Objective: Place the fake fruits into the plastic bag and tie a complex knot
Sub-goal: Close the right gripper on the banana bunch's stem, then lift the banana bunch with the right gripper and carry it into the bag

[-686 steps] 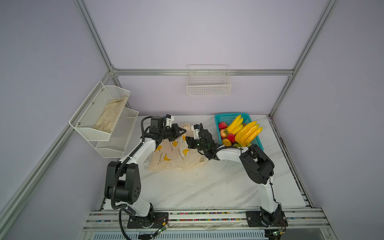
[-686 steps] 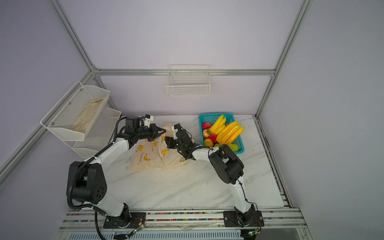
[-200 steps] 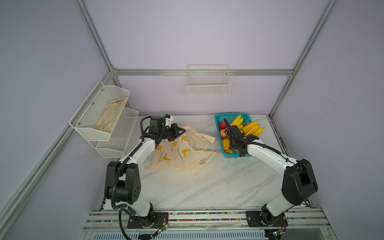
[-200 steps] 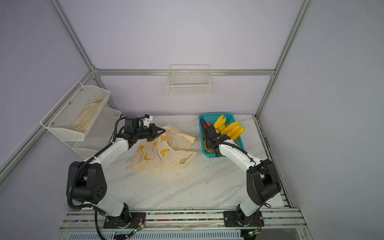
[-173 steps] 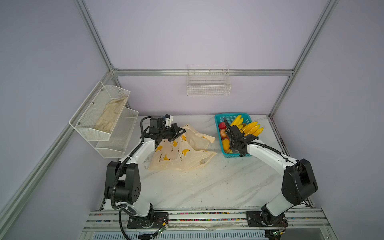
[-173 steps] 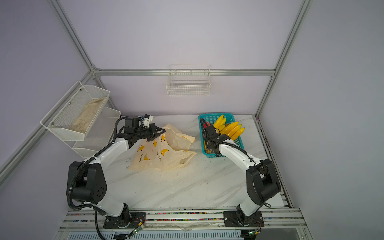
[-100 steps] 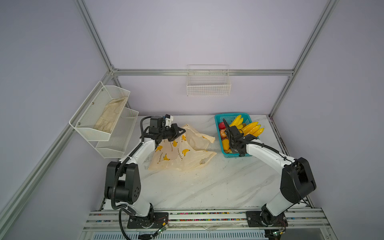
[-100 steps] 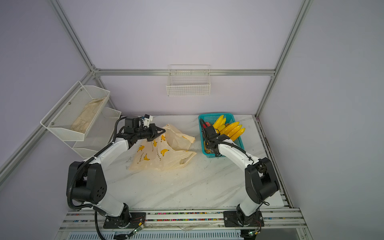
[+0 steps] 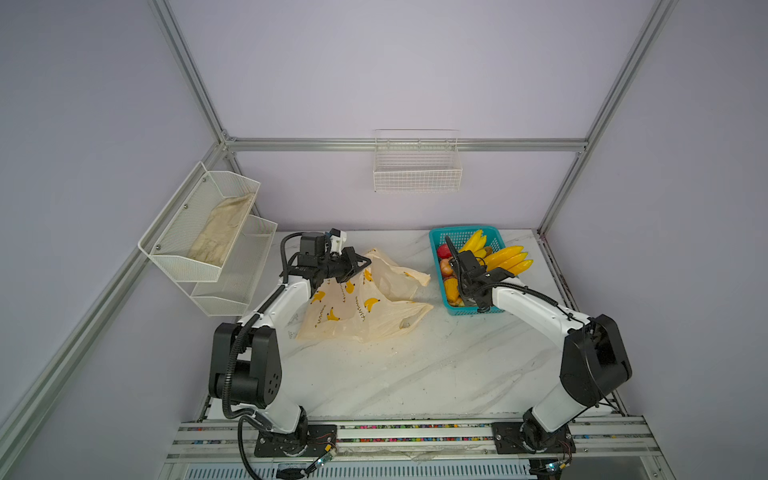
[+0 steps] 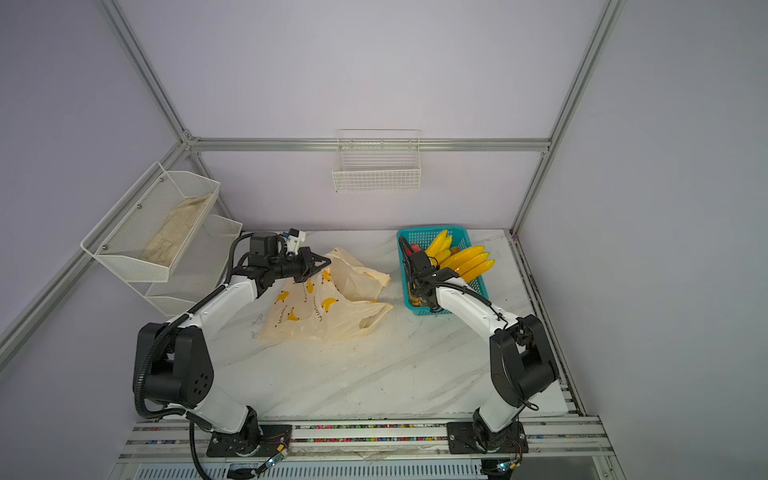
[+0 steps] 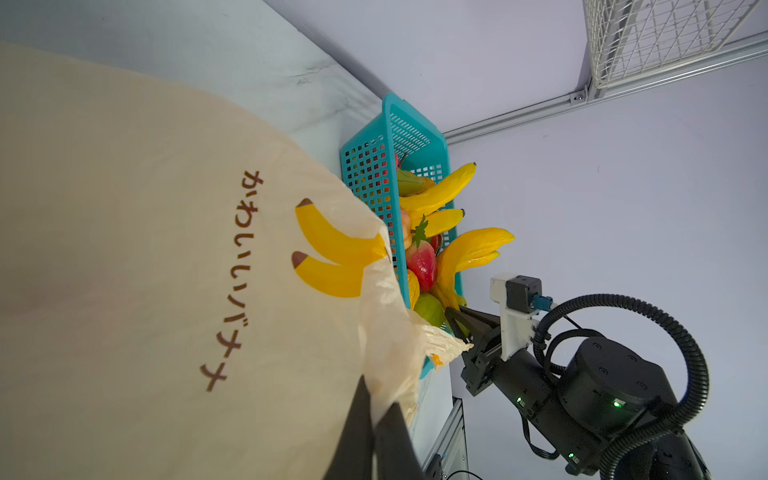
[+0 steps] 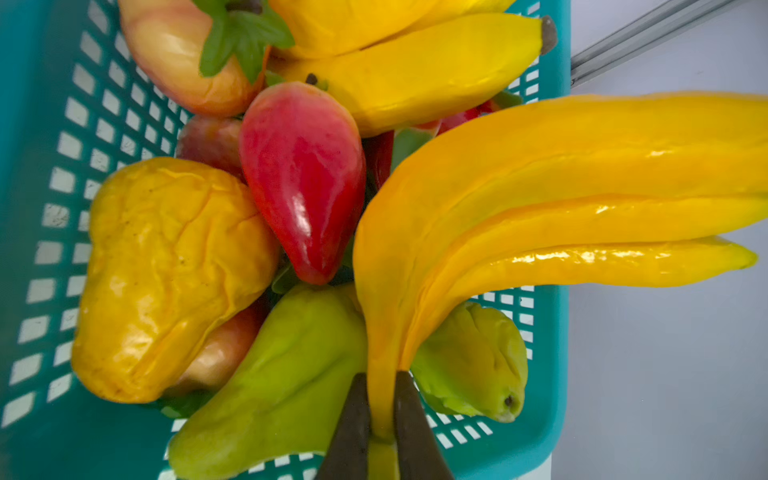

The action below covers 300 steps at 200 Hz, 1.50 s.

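Observation:
The plastic bag [image 9: 353, 307] [image 10: 320, 307] lies crumpled on the marble table, and my left gripper [image 9: 365, 264] [image 11: 376, 415] is shut on its raised upper edge. The fake fruits fill a teal basket [image 9: 461, 230] [image 12: 41, 124] to the bag's right. My right gripper [image 9: 482, 270] [image 12: 381, 399] reaches into the basket and is shut on the stem of a yellow banana bunch [image 12: 540, 187] [image 9: 507, 259]. Around it lie two green pears [image 12: 291, 365], a red fruit [image 12: 303, 174] and an orange bumpy fruit [image 12: 166, 270]. No knot shows.
White mesh shelves on the left wall hold a beige cloth [image 9: 220, 232]. A wire basket [image 9: 417, 166] hangs on the back wall. Marble tabletop [image 9: 395, 374] stretches in front of the bag and basket. The frame post stands at the basket's back right.
My right arm left the bag and moved over the basket. In the last second its jaws closed on the banana bunch's stem. The left gripper and bag stayed put.

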Each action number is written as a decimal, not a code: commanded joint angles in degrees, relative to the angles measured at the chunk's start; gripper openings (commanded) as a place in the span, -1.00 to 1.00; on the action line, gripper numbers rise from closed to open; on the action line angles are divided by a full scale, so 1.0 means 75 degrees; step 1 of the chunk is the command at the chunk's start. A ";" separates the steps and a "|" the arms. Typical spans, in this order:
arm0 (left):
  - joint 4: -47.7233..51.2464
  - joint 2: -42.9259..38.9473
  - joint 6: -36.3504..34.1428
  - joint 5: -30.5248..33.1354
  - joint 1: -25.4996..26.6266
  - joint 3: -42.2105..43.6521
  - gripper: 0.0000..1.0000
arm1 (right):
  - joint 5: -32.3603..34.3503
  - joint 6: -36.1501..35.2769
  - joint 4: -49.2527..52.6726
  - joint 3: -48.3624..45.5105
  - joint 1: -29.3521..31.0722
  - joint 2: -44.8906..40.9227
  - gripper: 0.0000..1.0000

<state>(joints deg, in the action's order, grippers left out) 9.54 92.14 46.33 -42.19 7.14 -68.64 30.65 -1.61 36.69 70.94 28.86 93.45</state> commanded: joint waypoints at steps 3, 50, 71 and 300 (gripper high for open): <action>-0.0083 -0.0051 -0.0083 -0.0115 -0.0035 0.0116 -1.00 | 0.0155 -0.0005 0.0187 0.0283 -0.0042 -0.0046 -0.82; -0.0077 -0.0051 -0.0083 -0.0115 -0.0037 0.0107 -1.00 | 0.0278 -0.0184 0.0052 0.0650 -0.0037 -0.0429 -0.93; -0.0078 -0.0049 -0.0083 -0.0107 -0.0037 0.0111 -1.00 | 0.0371 -0.0295 -0.0062 0.0847 0.0003 -0.0697 -1.00; 0.0688 0.0091 -0.1082 -0.0179 -0.0013 -0.0387 -1.00 | -1.1650 0.0828 -0.3221 -0.0661 0.1332 -0.2569 -1.00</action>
<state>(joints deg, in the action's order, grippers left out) 15.31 93.32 39.81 -42.24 7.14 -68.69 -51.51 1.32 16.58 66.94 39.64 73.12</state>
